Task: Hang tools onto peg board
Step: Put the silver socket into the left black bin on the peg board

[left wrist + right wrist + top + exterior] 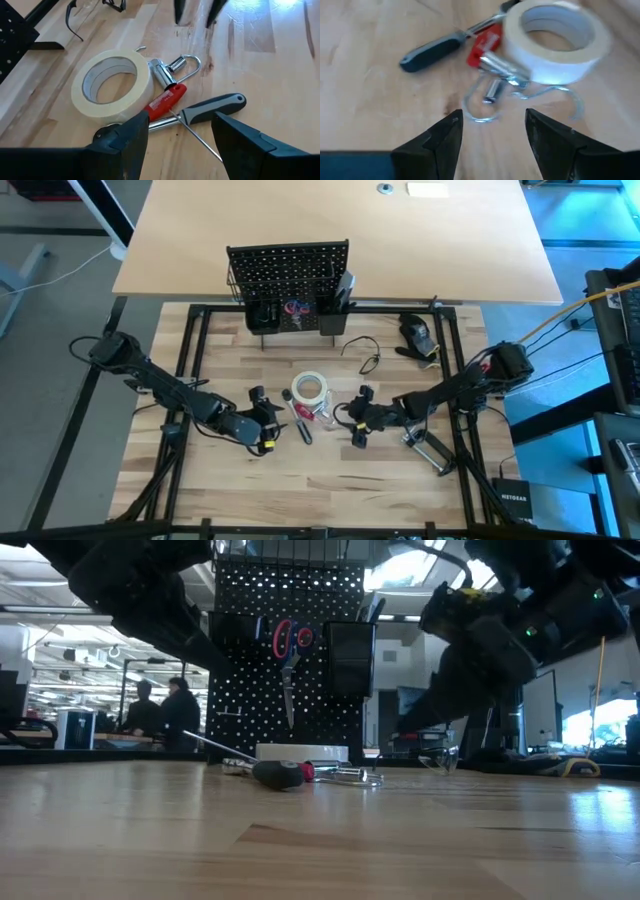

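Between both grippers, a tape roll (310, 388) is lying on the surface (330, 480). Left gripper (262, 420) and right gripper (360, 418) are hovering with fingers spread, holding nothing.

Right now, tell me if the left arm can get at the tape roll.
Probably yes. The left gripper is open and faces the tape roll. Only the red tool and the screwdriver lie in between.

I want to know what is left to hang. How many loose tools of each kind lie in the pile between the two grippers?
tape roll: 1
metal cylinders with wire hooks: 2
handled tools: 2, the red-handled tool and the grey-handled tool
Total: 5
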Robot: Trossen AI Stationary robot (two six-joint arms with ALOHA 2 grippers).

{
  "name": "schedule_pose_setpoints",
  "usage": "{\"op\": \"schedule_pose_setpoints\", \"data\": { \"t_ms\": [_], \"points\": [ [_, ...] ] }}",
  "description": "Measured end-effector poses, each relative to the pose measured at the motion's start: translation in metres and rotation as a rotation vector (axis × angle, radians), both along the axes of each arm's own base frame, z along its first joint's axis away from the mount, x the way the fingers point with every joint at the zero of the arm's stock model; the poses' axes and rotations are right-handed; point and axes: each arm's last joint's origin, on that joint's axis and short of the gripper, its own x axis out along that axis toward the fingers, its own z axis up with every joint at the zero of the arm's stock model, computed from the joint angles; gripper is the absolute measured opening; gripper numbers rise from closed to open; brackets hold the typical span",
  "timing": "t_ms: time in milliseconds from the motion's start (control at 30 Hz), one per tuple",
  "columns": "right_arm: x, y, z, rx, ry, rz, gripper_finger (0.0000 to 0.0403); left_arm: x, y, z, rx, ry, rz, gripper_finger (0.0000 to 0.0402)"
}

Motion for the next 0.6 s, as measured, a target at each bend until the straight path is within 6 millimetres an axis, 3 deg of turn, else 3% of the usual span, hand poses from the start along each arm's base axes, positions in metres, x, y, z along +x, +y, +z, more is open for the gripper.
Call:
{"op": "schedule_pose_setpoints", "data": {
  "t_ms": [167, 333, 433, 600],
  "points": [
    [0.010, 0.004, -0.008, 0.020, -0.005, 0.024, 0.0216, 0.000, 0.000, 0.000, 0.008, -0.007, 0.006, 0.0205],
    [0.034, 0.010, -0.016, 0.012, -0.022, 0.026, 0.0216, 0.000, 0.000, 0.001, 0.007, -0.012, 0.015, 0.0205],
    [0.047, 0.006, -0.025, -0.017, 0.054, 0.013, 0.0216, 0.000, 0.000, 0.001, 0.001, -0.015, 0.019, 0.0205],
    [0.063, -0.007, -0.023, 0.021, 0.086, -0.068, 0.0216, 0.000, 0.001, 0.000, -0.008, -0.014, 0.028, 0.0205]
  ]
}}
